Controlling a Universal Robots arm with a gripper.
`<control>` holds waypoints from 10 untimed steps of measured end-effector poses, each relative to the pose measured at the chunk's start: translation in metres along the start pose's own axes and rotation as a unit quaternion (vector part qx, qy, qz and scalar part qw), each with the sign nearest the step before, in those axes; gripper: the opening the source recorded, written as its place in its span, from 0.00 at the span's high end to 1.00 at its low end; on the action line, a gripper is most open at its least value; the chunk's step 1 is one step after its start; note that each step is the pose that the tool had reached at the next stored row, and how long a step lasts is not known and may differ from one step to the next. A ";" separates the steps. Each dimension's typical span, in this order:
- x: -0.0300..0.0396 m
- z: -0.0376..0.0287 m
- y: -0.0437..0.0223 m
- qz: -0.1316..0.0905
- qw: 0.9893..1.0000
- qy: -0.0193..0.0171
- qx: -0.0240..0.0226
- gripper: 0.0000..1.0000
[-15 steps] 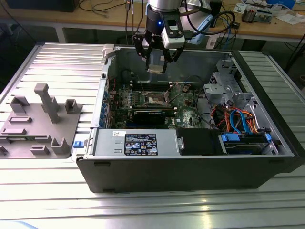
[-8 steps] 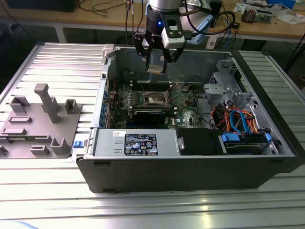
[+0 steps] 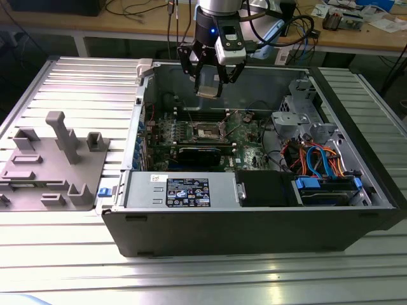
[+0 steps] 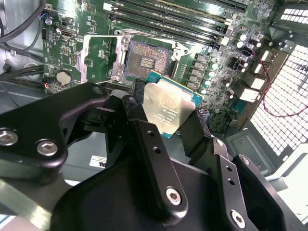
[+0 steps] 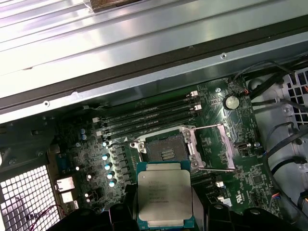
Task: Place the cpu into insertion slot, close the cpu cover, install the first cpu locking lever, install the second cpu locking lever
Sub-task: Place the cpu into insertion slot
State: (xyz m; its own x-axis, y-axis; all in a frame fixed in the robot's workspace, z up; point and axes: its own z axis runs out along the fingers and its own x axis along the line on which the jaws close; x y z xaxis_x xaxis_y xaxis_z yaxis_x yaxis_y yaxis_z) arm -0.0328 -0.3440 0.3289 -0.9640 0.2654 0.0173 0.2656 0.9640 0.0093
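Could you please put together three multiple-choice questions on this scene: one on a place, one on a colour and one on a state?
1. Where is the cpu?
A) Seated in the insertion slot
B) Held in the gripper above the motherboard
C) Lying outside the computer case

2. What colour is the cpu's top face?
A) Silver
B) Red
C) Black

3. How does the cpu cover stand?
A) Shut over the insertion slot
B) Taken off and lying on the table
C) Swung open beside the insertion slot

Answers:
1 B: the exterior view shows the chip between the fingers, well above the board.
2 A: both wrist views show a silver metal face.
3 C: the slot's contacts lie bare, with the frame folded to one side.
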 end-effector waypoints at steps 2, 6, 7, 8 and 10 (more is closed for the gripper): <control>0.0000 0.0000 0.0000 0.001 1.000 0.000 0.000 0.46; 0.0000 0.0000 0.0000 0.003 1.000 0.000 0.000 0.46; 0.0000 0.0000 0.0000 0.003 1.000 0.000 0.000 0.46; 0.0000 0.0000 0.0000 0.003 1.000 0.000 0.000 0.46; 0.0000 0.0000 0.0000 0.004 1.000 0.000 0.000 0.46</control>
State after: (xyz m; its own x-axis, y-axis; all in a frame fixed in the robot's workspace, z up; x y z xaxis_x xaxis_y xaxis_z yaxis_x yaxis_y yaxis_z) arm -0.0328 -0.3440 0.3289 -0.9619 0.2730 0.0173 0.2732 0.9619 0.0093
